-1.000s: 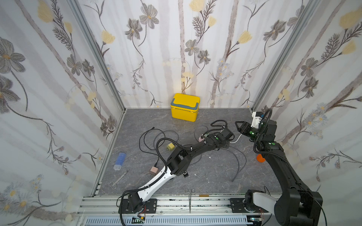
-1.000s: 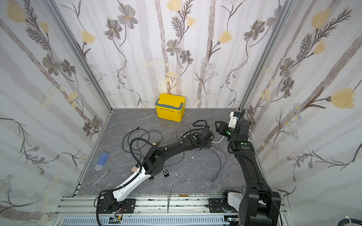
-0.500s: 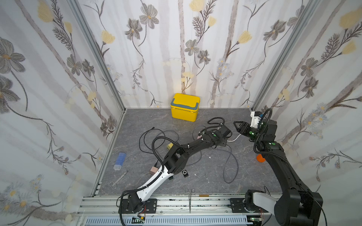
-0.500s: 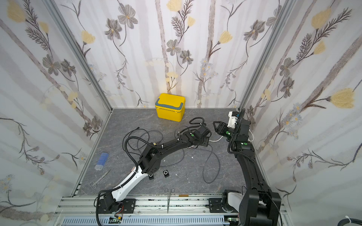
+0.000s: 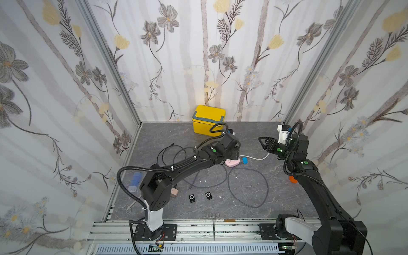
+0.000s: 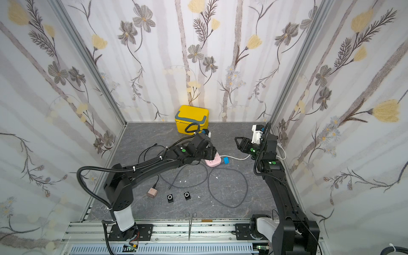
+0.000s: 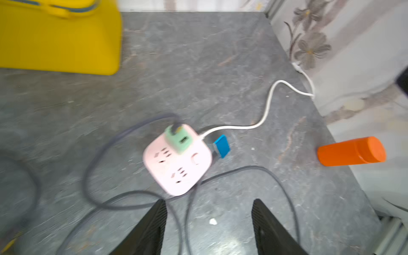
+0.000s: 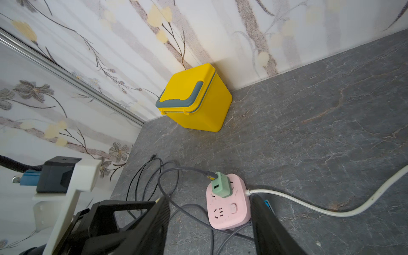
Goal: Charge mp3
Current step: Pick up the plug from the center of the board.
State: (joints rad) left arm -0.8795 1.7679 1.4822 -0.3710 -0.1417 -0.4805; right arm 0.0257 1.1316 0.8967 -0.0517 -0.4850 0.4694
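Two small black mp3 players (image 5: 192,197) (image 5: 208,195) lie side by side on the grey floor, also seen in a top view (image 6: 170,198). A pink power strip (image 5: 231,162) (image 7: 176,163) (image 8: 228,203) carries a green charger (image 7: 180,139) (image 8: 220,184). A grey cable (image 5: 247,187) runs from the charger and loops over the floor. A small blue device (image 7: 221,146) lies against the strip. My left gripper (image 7: 208,202) (image 5: 234,150) hovers open over the strip, holding nothing. My right gripper (image 8: 209,198) (image 5: 261,140) hangs open to the strip's right, empty.
A yellow box (image 5: 208,120) stands at the back wall. An orange cylinder (image 5: 293,179) lies by the right wall. A brown plug (image 6: 152,192), a black cable (image 5: 167,152), a blue-capped bottle (image 5: 135,181) and forceps (image 5: 213,217) lie around. The strip's white cord (image 7: 269,103) runs to the right wall.
My left gripper has opened and drawn back to the left, away from the right gripper. The grey cable has dropped into a loop on the floor. The right arm has barely moved.
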